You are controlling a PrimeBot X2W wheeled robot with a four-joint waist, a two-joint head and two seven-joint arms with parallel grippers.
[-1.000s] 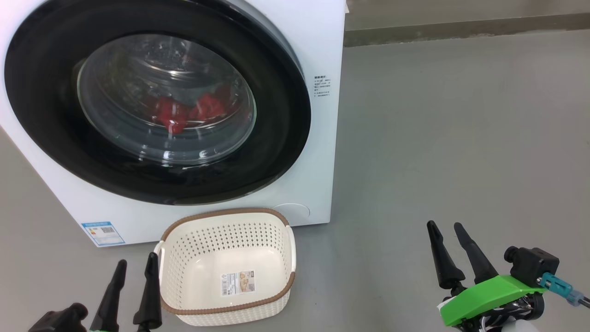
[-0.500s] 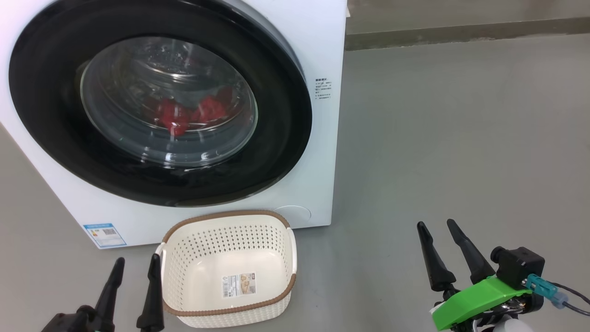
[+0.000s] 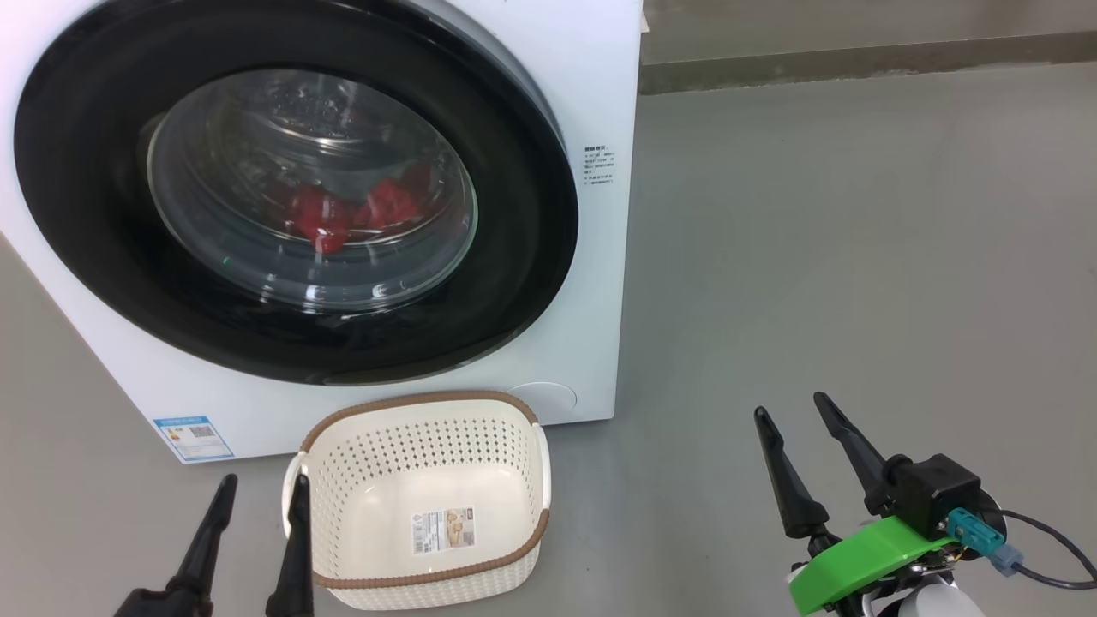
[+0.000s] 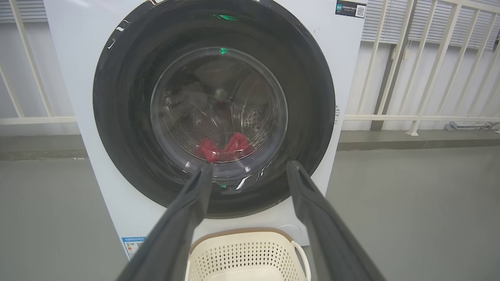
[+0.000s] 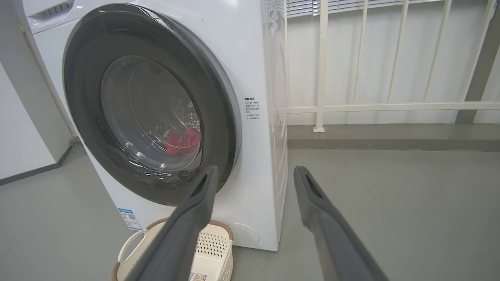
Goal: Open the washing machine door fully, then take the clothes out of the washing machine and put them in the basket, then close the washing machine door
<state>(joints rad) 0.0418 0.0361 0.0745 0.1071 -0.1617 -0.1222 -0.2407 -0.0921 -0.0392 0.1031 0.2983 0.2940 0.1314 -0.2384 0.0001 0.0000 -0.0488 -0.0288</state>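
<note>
Glossy black round washing machine door [image 3: 103,283] is shut on the white box-shaped washing machine [image 3: 591,86], red fabric clothes [image 3: 343,214] behind its glass; the cream perforated basket [image 3: 428,401] sits empty at its six o'clock. Jaws apart on both, the right gripper [image 3: 788,404] has edged toward nine o'clock while the left gripper [image 3: 265,480] hangs beside the basket: the reach for the door is likely starting.

One washing machine [image 3: 591,86], one door [image 3: 514,214], one basket [image 3: 411,446], one heap of clothes [image 3: 319,214].

Laundry balcony: washing machine [image 3: 600,291], railing [image 5: 322,58]
</note>
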